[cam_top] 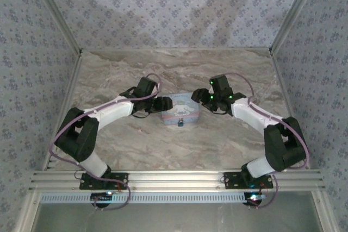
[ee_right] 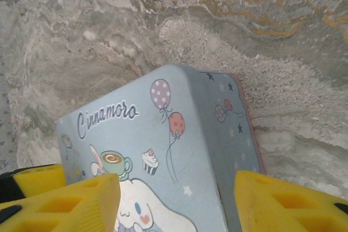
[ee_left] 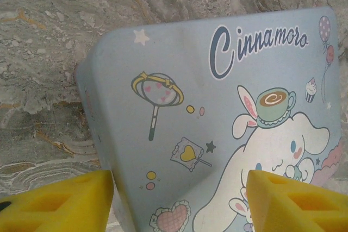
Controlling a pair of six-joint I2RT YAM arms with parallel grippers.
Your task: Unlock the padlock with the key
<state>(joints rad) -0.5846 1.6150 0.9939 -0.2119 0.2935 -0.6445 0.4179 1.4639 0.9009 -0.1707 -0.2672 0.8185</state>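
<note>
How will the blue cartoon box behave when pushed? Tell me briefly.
The box probably stays rigid: its flat faces and rounded corners look moulded. Its smooth printed surface may slip. Sitting low on the marble table, it likely slides rather than tips.

Pale blue cartoon-printed box (ee_left: 179, 134) smooth with a soft satin sheen, tabletop (ee_right: 217, 25) marble-patterned, matt, yellow finger pads (ee_left: 60, 205) matt, foam-like, frame rail (cam_top: 174, 176) bare silvery metal, arm shells (cam_top: 111, 111) white glossy plastic, walls (cam_top: 163, 9) patterned, matt
</note>
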